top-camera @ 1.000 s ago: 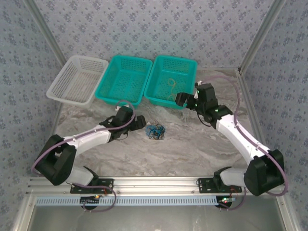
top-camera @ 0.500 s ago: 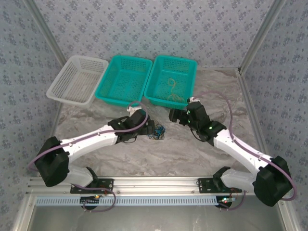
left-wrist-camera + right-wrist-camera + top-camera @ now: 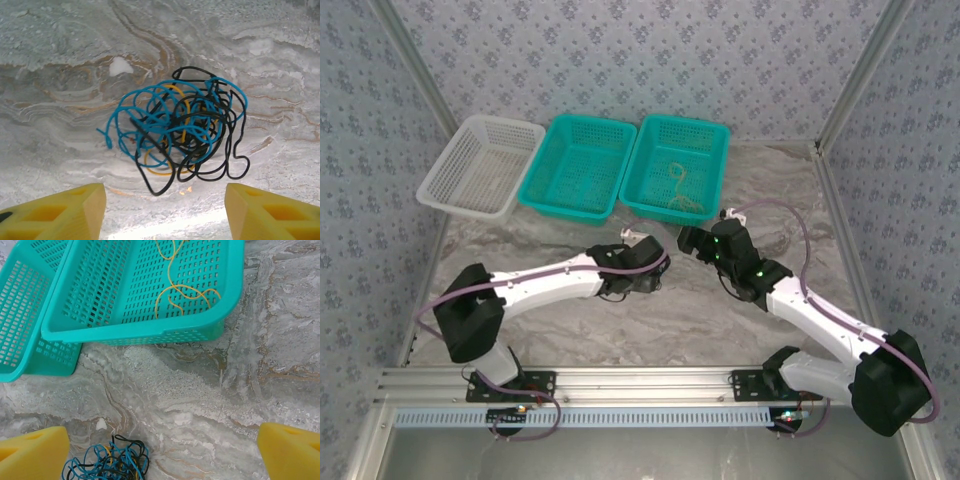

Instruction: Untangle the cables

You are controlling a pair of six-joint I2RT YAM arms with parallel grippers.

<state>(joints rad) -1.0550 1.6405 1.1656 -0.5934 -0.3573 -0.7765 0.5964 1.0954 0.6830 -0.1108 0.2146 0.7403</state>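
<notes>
The cables [image 3: 175, 130] lie on the marble table as a small clump of blue, black and yellow cords. My left gripper [image 3: 165, 215] hovers over it, yellow fingers [image 3: 55, 212] apart, the clump just ahead of the tips and nothing between them. From above, the left gripper [image 3: 648, 275] covers the tangle. The right gripper [image 3: 688, 240] hangs just to its right, near the baskets. In the right wrist view the cables [image 3: 107, 462] sit at the lower left, and the right gripper [image 3: 160, 455] is open wide above bare table. One loose yellow cable [image 3: 185, 290] rests in the right teal basket [image 3: 150, 330].
Three baskets line the back of the table: a white one [image 3: 470, 208], a teal one [image 3: 565, 210] in the middle and a teal one [image 3: 665, 215] at the right. Patterned walls and metal posts close in the sides.
The left arm has stretched right until its gripper is over the tangle, its jaws narrowing. The right gripper has come down from the teal basket toward the tangle.
</notes>
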